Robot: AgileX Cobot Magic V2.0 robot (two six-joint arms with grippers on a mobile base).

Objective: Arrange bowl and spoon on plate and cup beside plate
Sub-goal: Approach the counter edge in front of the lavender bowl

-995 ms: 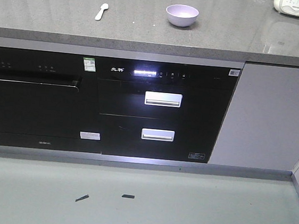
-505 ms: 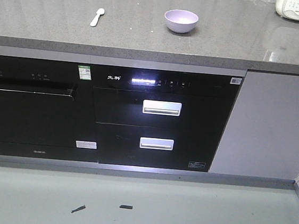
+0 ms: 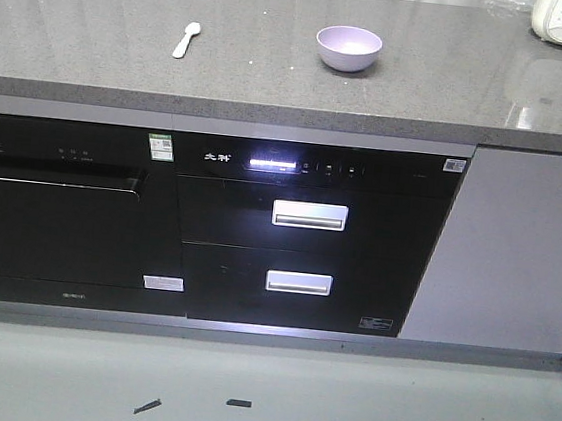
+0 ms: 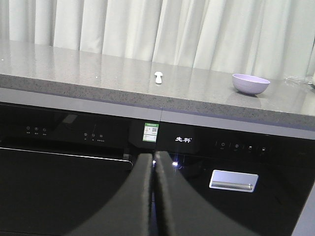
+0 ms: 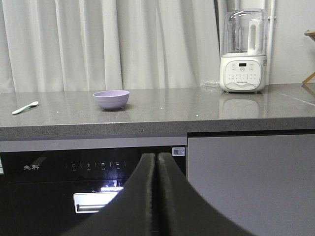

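The left gripper (image 4: pixel 153 158) is seen with its jaws pressed together and nothing held; the right gripper (image 5: pixel 156 157) is likewise closed on nothing. Both are held level in front of the counter, higher than the grey countertop (image 3: pixel 275 79). Beyond the left gripper, the spoon (image 3: pixel 186 39) is laid flat on the countertop. Its long axis runs nearly front to back, handle toward the front edge, head toward the curtain (image 5: pixel 98 44). The bowl (image 3: pixel 348 49) is stood upright well right of the spoon, beyond and left of the right gripper. A blender (image 5: pixel 243 51) is set far right.
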